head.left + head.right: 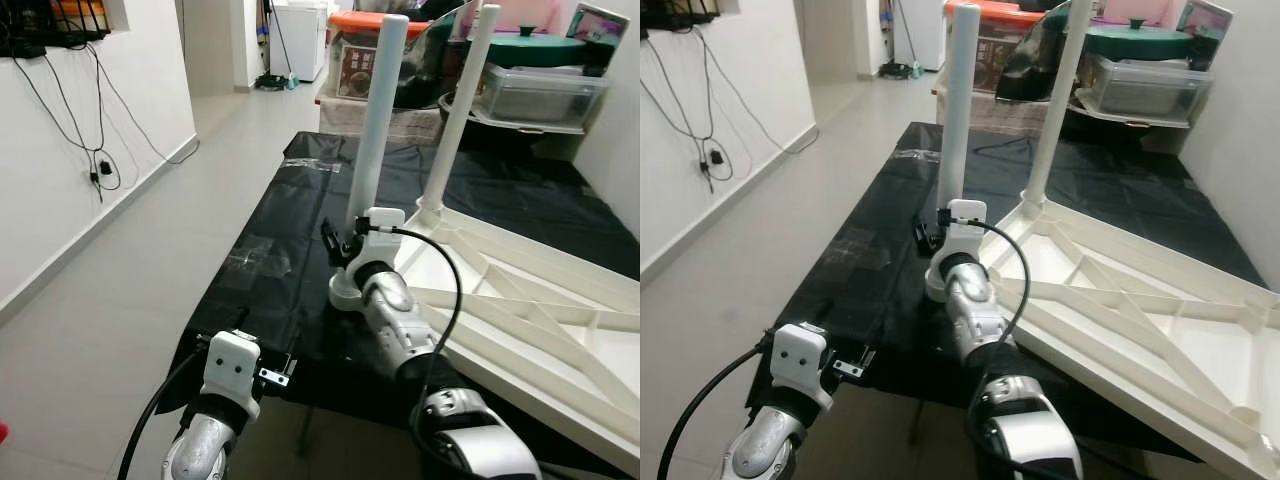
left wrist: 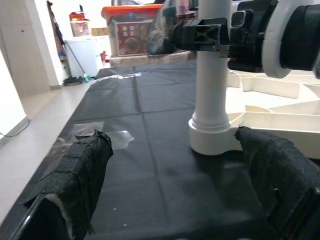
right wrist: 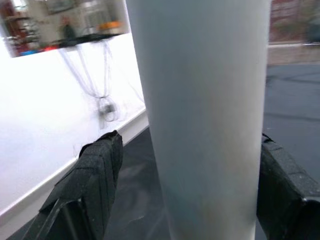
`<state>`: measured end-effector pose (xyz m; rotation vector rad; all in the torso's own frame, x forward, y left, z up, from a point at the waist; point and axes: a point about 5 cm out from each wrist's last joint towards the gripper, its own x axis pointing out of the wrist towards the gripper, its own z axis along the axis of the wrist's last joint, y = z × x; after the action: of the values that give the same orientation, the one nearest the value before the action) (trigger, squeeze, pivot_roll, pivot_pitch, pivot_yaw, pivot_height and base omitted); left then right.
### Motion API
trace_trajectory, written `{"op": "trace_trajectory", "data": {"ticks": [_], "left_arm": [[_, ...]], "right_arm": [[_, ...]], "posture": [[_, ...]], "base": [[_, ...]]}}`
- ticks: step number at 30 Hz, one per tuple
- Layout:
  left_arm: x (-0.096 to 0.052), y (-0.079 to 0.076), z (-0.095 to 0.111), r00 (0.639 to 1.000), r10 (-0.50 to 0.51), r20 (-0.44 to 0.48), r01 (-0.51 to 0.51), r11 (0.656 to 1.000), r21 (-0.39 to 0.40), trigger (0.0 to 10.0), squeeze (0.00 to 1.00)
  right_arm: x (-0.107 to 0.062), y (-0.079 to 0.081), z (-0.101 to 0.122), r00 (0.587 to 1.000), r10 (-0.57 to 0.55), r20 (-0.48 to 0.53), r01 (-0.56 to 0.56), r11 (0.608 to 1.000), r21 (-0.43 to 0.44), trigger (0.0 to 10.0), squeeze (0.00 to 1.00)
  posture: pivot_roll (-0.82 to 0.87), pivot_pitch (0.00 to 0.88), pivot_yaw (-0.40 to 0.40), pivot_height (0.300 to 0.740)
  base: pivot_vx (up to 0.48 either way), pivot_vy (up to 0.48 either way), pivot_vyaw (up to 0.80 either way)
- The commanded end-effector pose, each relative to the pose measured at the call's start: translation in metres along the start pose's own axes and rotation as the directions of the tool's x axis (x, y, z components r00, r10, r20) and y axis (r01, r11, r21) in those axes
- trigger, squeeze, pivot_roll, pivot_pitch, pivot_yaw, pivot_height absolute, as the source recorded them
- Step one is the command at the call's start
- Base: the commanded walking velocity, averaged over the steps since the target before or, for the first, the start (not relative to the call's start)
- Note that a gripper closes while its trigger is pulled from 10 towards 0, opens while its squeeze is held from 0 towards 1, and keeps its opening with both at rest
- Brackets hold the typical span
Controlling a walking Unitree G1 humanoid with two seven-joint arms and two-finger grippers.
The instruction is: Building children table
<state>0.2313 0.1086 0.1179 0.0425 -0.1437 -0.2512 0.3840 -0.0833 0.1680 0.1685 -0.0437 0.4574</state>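
Looking down from the head, the upturned white children table (image 1: pixel 540 310) lies on a black-covered worktop (image 1: pixel 270 260), one corner overhanging the near edge. Its near leg (image 1: pixel 375 120) stands upright in the corner socket, with bare floor (image 1: pixel 130 270) wide open on the left. The right end effector (image 1: pixel 340 245) reaches that leg low down. In the left wrist view, the left end effector (image 2: pixel 172 175) hangs spread wide, holding nothing, well short of the socket. In the right wrist view, black fingers (image 3: pixel 95 170) flank the leg, contact unclear
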Motion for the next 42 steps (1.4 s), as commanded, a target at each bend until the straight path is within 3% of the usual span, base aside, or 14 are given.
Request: {"op": "trace_trajectory", "data": {"ticks": [1, 5, 11, 13, 14, 15, 17, 21, 27, 31, 32, 35, 37, 42], "left_arm": [[0.0, -0.001, -0.004, 1.0, -0.01, -0.018, 0.01, 1.0, -0.001, 10.0, 0.0], [0.0, -0.002, -0.004, 1.0, -0.014, -0.018, 0.014, 1.0, -0.001, 10.0, 0.0], [-0.002, -0.003, -0.003, 1.0, -0.011, -0.015, 0.011, 1.0, 0.001, 10.0, 0.0], [-0.002, -0.003, -0.003, 1.0, -0.01, -0.015, 0.01, 1.0, 0.001, 10.0, 0.0], [-0.002, -0.003, -0.003, 1.0, -0.01, -0.015, 0.01, 1.0, 0.002, 10.0, 0.0], [-0.003, -0.003, -0.002, 1.0, -0.01, -0.015, 0.01, 1.0, 0.002, 10.0, 0.0], [-0.002, -0.003, -0.002, 1.0, -0.011, -0.015, 0.011, 1.0, 0.002, 10.0, 0.0], [-0.003, -0.003, -0.002, 1.0, -0.01, -0.014, 0.01, 1.0, 0.002, 10.0, 0.0], [-0.002, -0.002, -0.003, 1.0, -0.012, -0.017, 0.012, 1.0, 0.0, 10.0, 0.0], [-0.002, -0.002, -0.003, 1.0, -0.012, -0.017, 0.012, 1.0, -0.001, 10.0, 0.0], [-0.001, -0.002, -0.003, 1.0, -0.013, -0.018, 0.013, 1.0, -0.001, 10.0, 0.0], [-0.001, -0.002, -0.003, 1.0, -0.014, -0.019, 0.014, 1.0, 0.0, 10.0, 0.0], [0.0, -0.001, -0.003, 1.0, -0.014, -0.019, 0.014, 1.0, 0.001, 10.0, 0.0], [0.0, -0.001, -0.003, 1.0, -0.013, -0.019, 0.013, 1.0, 0.002, 10.0, 0.0]], "right_arm": [[0.004, 0.018, -0.006, 0.962, 0.258, -0.09, -0.257, 0.966, 0.019, 10.0, 0.0], [0.005, 0.025, -0.004, 0.879, 0.447, -0.166, -0.451, 0.892, 0.02, 10.0, 0.0], [0.006, 0.058, 0.003, 0.583, 0.763, -0.279, -0.786, 0.616, 0.044, 10.0, 0.0], [0.006, 0.061, 0.003, 0.565, 0.774, -0.284, -0.799, 0.6, 0.045, 10.0, 0.0], [0.008, 0.064, 0.003, 0.569, 0.77, -0.287, -0.797, 0.603, 0.037, 2.3, 0.0], [0.01, 0.067, 0.004, 0.584, 0.761, -0.284, -0.791, 0.611, 0.01, 0.0, 0.0], [0.01, 0.067, 0.004, 0.581, 0.763, -0.284, -0.794, 0.607, 0.008, 0.0, 0.0], [0.016, 0.064, 0.005, 0.702, 0.665, -0.256, -0.7, 0.71, -0.077, 0.0, 0.0], [0.027, 0.022, 0.015, 0.985, 0.105, -0.14, -0.135, 0.967, -0.218, 0.0, 0.0], [0.024, 0.005, 0.017, 0.989, -0.103, -0.106, 0.079, 0.975, -0.208, 0.0, 0.0], [0.017, -0.015, 0.017, 0.94, -0.336, -0.06, 0.32, 0.928, -0.191, 0.0, 0.0], [0.007, -0.029, 0.014, 0.846, -0.532, -0.037, 0.523, 0.841, -0.135, 0.0, 0.0], [-0.008, -0.038, 0.004, 0.699, -0.713, -0.052, 0.712, 0.701, -0.04, 0.0, 0.0], [-0.011, -0.026, -0.004, 0.666, -0.743, -0.072, 0.745, 0.667, 0.005, 0.0, 0.0]], "posture": [[0.12, 0.0, -0.065, 0.74], [0.13, 0.0, -0.073, 0.74], [0.16, 0.0, -0.093, 0.74], [0.16, 0.0, -0.093, 0.74], [0.15, 0.0, -0.092, 0.74], [0.15, 0.0, -0.092, 0.74], [0.16, 0.0, -0.093, 0.74], [0.15, 0.0, -0.092, 0.74], [0.14, 0.0, -0.081, 0.74], [0.13, 0.0, -0.075, 0.74], [0.13, 0.0, -0.074, 0.74], [0.13, 0.0, -0.072, 0.74], [0.13, 0.0, -0.073, 0.74], [0.13, 0.0, -0.072, 0.74]], "base": [[0.0, 0.0, 0.0], [0.0, 0.0, 0.0], [0.0, 0.0, 0.0], [0.0, 0.0, 0.0], [0.0, 0.0, 0.0], [0.0, 0.0, 0.0], [0.0, 0.0, 0.0], [0.0, 0.0, 0.0], [0.0, 0.0, 0.0], [0.0, 0.0, 0.0], [0.0, 0.0, 0.0], [0.0, 0.0, 0.0], [0.0, 0.0, 0.0], [0.0, 0.0, 0.0]]}}
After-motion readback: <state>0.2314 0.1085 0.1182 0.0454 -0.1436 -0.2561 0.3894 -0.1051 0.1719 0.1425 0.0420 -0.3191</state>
